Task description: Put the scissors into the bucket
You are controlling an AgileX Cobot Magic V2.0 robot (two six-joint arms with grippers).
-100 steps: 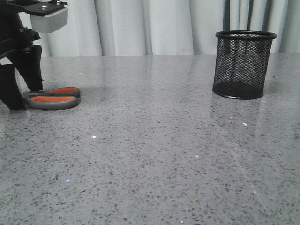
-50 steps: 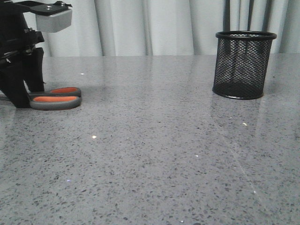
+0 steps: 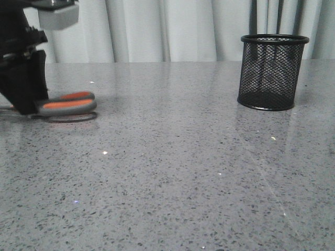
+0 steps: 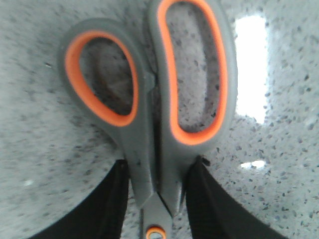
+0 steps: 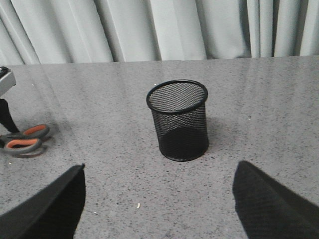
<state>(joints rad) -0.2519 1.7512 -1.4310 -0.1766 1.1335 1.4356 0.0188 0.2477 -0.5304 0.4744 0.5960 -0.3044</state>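
Left claw (image 4: 155, 199) grips scissors (image 4: 154, 99) (bucket (image 3: 272, 72) well apart); right claw (image 5: 159, 209) wide.

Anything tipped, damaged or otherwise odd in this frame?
Nothing stands out. The bucket stands upright and looks intact; the scissors are closed, gripped near the pivot by the left gripper, handles raised slightly off the table.

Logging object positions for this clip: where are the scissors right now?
The scissors are at the far left of the front view, gripped near the pivot by the left end effector, handles slightly off the table, far across from the bucket.
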